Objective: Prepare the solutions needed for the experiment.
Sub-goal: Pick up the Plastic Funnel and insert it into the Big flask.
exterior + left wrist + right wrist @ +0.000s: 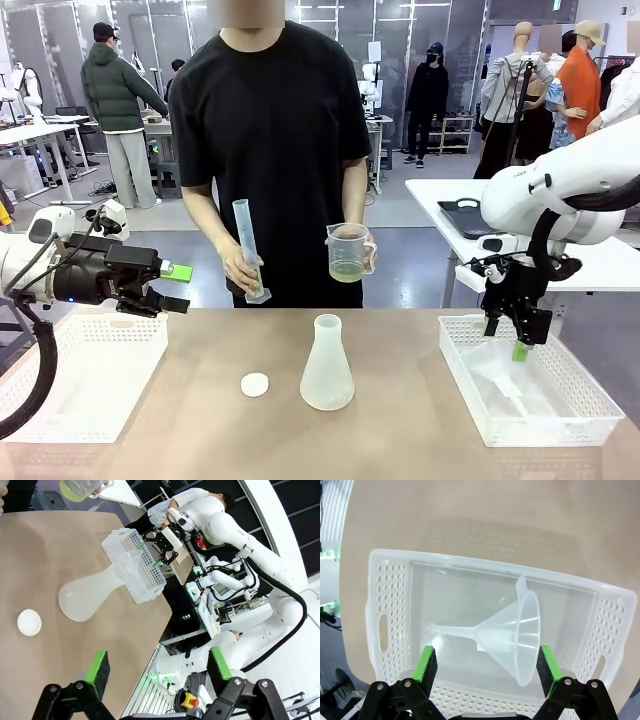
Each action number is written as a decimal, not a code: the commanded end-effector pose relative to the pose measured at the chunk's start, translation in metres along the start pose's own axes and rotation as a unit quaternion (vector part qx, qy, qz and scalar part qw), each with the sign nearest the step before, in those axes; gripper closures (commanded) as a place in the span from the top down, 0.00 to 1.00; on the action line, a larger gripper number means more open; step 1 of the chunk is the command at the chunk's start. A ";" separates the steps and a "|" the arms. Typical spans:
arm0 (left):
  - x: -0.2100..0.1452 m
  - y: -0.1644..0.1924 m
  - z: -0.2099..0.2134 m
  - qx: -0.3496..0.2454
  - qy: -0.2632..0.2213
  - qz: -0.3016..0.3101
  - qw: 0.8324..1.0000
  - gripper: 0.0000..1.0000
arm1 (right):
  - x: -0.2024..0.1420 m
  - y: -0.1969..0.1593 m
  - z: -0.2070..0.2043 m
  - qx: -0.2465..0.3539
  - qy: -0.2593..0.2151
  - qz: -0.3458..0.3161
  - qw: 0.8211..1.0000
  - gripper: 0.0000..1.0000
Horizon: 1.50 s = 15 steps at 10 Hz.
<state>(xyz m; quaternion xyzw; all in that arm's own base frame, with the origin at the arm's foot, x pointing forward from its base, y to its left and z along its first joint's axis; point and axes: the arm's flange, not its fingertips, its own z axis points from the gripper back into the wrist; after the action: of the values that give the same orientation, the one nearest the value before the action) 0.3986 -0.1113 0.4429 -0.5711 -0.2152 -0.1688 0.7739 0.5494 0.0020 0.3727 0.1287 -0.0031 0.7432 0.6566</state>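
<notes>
The person's hand (368, 258) grasps a cup (348, 238) of solution (349, 270). The left gripper (159, 666) and right gripper (484, 664) gape empty, well apart from it

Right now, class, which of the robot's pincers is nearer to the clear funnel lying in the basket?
The right: the right pincer hangs open directly above the funnel; the left pincer, also open, is far across the table, near the other basket.
</notes>
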 end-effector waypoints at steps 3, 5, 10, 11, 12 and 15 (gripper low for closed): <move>0.002 -0.002 -0.002 -0.010 -0.008 0.007 1.000 1.00 | -0.006 -0.017 -0.013 0.038 0.001 0.009 0.999 1.00; 0.002 -0.002 -0.002 -0.010 -0.008 0.007 1.000 1.00 | -0.007 -0.021 -0.021 0.048 -0.001 0.008 0.999 1.00; 0.002 -0.002 -0.002 -0.010 -0.008 0.007 1.000 1.00 | -0.009 -0.017 -0.027 0.044 0.004 0.001 0.999 0.54; 0.002 -0.002 -0.002 -0.010 -0.008 0.007 1.000 1.00 | -0.009 -0.017 -0.027 0.042 0.006 -0.001 0.999 0.44; 0.002 -0.002 -0.002 -0.010 -0.008 0.007 1.000 1.00 | -0.009 -0.017 -0.028 0.043 0.005 -0.001 0.999 0.35; 0.002 -0.002 -0.002 -0.010 -0.008 0.007 1.000 1.00 | -0.008 -0.016 -0.029 0.047 0.013 0.005 0.999 0.06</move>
<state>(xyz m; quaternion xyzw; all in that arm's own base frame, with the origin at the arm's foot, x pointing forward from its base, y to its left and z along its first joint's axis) 0.3986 -0.1113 0.4429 -0.5712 -0.2152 -0.1688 0.7739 0.5606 0.0016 0.3423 0.1557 0.0287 0.7441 0.6490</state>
